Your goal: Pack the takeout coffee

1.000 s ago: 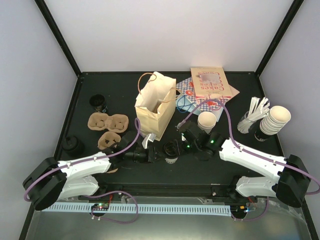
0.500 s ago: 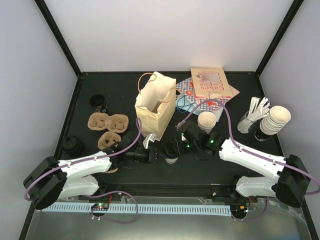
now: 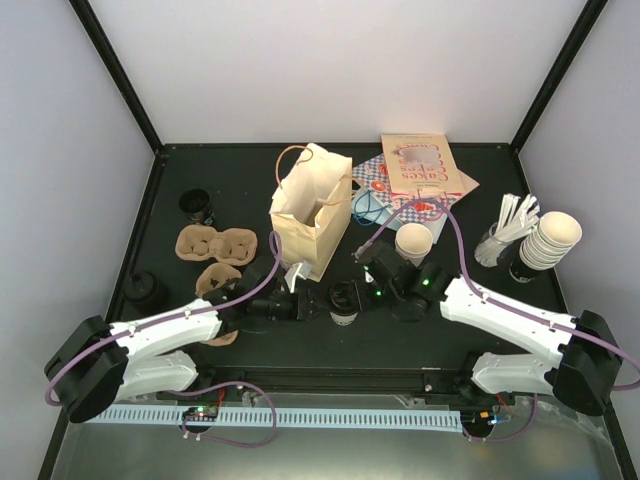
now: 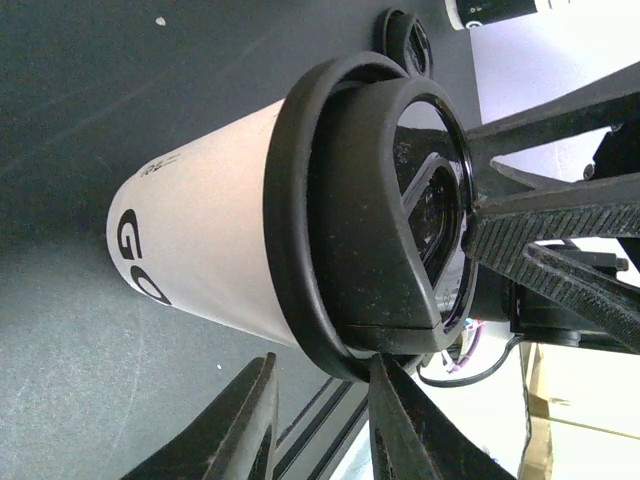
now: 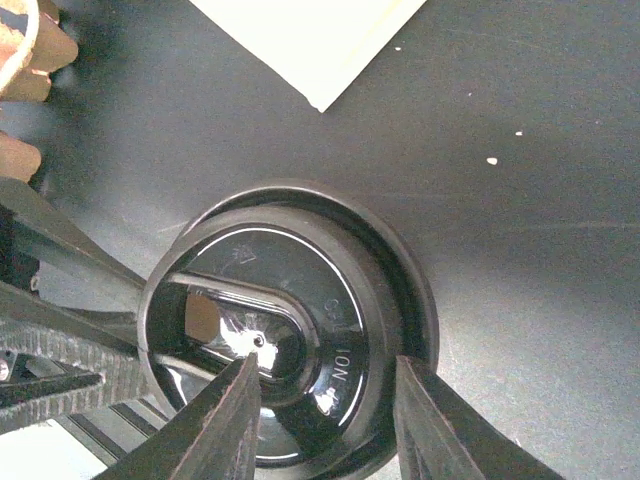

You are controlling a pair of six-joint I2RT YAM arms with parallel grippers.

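Barely anything's been shifted over the last second. Only the left arm [image 3: 170,325] has been nudged, so its forearm is drawn a touch further left in the overhead view. The cup and the right arm [image 3: 510,320] have been left where they were.

Going left to right: two brown moulded-cardboard cup carriers [image 3: 215,243] are parked on the left of the dark worktop [image 3: 230,170]. Next, the left end effector [image 4: 320,370] is brought in side-on at the takeout coffee [image 3: 343,302], a small cream-white paper cup with a round black plastic lid. Its fingers are held part-way closed with the lid's rim sat between the tips. Whether that rim is actually clamped can't be told.

The cup is found mid-worktop with its lid fitted, just in front of the near right corner of the open tan paper bag [image 3: 310,215] and between both end effectors.

In the right wrist view the lid is seen face-on. The right end effector [image 5: 325,370] is held with fingers spread part-way, one tip over the lid's middle and the other out by the rim. A real pinch can't be confirmed there either.

Further right a lidless cream cup [image 3: 413,240] is stood, and a nested stack of cream cups [image 3: 555,240] is kept near the right edge.
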